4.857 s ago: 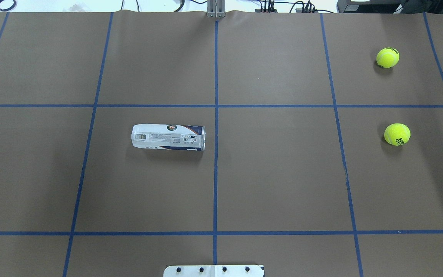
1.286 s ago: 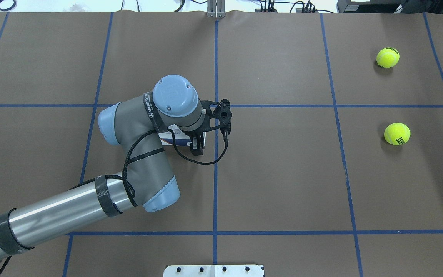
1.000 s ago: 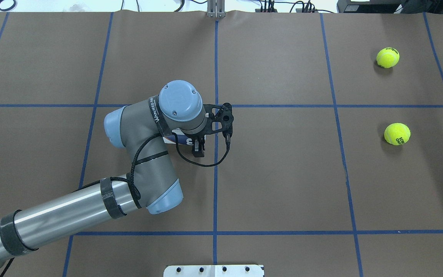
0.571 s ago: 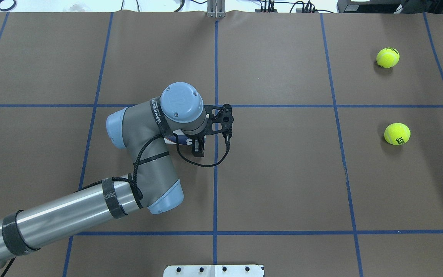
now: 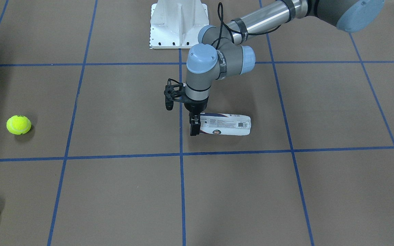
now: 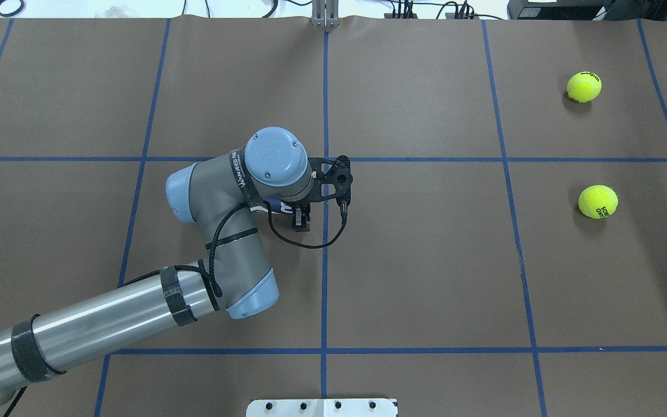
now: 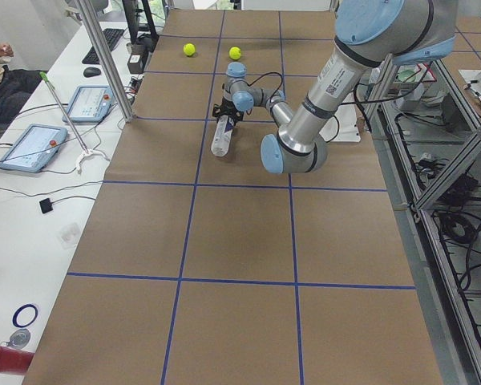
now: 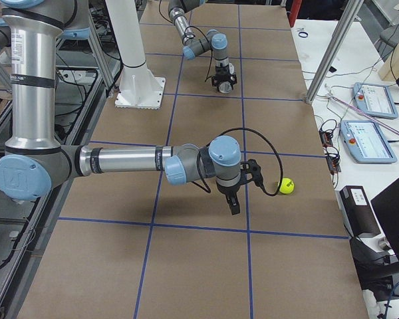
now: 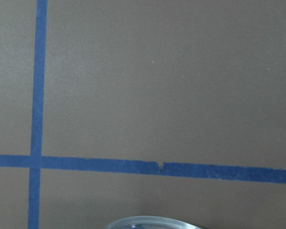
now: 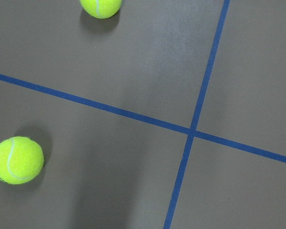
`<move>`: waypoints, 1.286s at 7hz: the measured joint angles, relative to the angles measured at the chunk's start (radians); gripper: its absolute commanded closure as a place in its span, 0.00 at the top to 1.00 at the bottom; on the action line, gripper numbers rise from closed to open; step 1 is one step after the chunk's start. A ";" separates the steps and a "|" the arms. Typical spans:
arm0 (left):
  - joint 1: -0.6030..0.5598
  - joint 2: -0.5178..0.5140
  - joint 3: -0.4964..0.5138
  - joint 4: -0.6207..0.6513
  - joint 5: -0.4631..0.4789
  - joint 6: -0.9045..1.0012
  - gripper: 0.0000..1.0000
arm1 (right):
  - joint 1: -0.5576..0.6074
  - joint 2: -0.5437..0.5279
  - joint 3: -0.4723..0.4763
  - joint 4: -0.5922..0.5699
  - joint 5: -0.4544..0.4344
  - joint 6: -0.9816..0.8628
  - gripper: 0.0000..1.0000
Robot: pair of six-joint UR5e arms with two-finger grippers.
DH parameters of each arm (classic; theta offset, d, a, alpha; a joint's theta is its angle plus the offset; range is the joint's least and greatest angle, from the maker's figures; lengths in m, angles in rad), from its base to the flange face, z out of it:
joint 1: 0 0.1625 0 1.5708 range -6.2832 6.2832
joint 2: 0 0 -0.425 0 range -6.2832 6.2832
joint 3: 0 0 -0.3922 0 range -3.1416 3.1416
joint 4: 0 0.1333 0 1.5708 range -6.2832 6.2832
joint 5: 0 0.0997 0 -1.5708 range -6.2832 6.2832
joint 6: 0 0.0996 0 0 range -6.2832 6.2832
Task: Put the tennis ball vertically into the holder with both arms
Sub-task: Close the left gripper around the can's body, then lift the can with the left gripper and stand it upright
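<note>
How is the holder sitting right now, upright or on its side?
On its side: the holder lies flat on the table, label facing up, with the left claw at one end.

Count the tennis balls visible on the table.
2. Both lie on the robot's right side: the far tennis ball and the near tennis ball. The labelled holder hides no other.

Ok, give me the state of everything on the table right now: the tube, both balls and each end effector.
holder: lying on its side on the table, not upright.
left end effector: pointing down, astride the holder's end; clamped or not, unclear.
right end effector: hovering above the table; open or shut, unclear.
nearer tennis ball: loose on the table, ungrasped.
farther tennis ball: loose on the table, ungrasped.
</note>
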State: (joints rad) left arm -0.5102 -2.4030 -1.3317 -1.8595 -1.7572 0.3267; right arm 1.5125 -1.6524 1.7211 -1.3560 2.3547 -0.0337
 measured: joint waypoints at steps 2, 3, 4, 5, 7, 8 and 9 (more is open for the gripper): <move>-0.001 -0.001 -0.001 0.000 0.001 0.001 0.68 | 0.000 0.000 0.000 0.000 0.000 0.000 0.99; -0.005 -0.007 -0.005 0.000 0.001 0.000 0.69 | 0.000 0.000 0.000 0.000 0.000 0.000 0.99; -0.012 -0.026 -0.014 0.000 0.000 0.000 0.71 | 0.000 0.000 0.000 0.000 0.000 0.000 0.99; -0.023 -0.052 -0.032 0.000 -0.002 -0.003 0.72 | 0.000 0.000 0.000 0.000 0.003 0.000 0.99; -0.059 -0.086 -0.092 -0.029 -0.008 -0.038 0.77 | 0.000 0.000 0.000 0.000 0.007 0.000 0.99; -0.076 -0.097 -0.107 -0.099 -0.010 -0.100 0.78 | 0.000 0.000 0.000 0.001 0.008 0.000 0.99; -0.087 -0.102 -0.111 -0.205 -0.011 -0.193 0.80 | 0.000 -0.001 0.000 0.001 0.009 0.000 0.99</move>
State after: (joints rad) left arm -0.5968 -2.5052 -1.4429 -2.0644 -1.7679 0.1342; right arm 1.5125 -1.6530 1.7211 -1.3547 2.3632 -0.0338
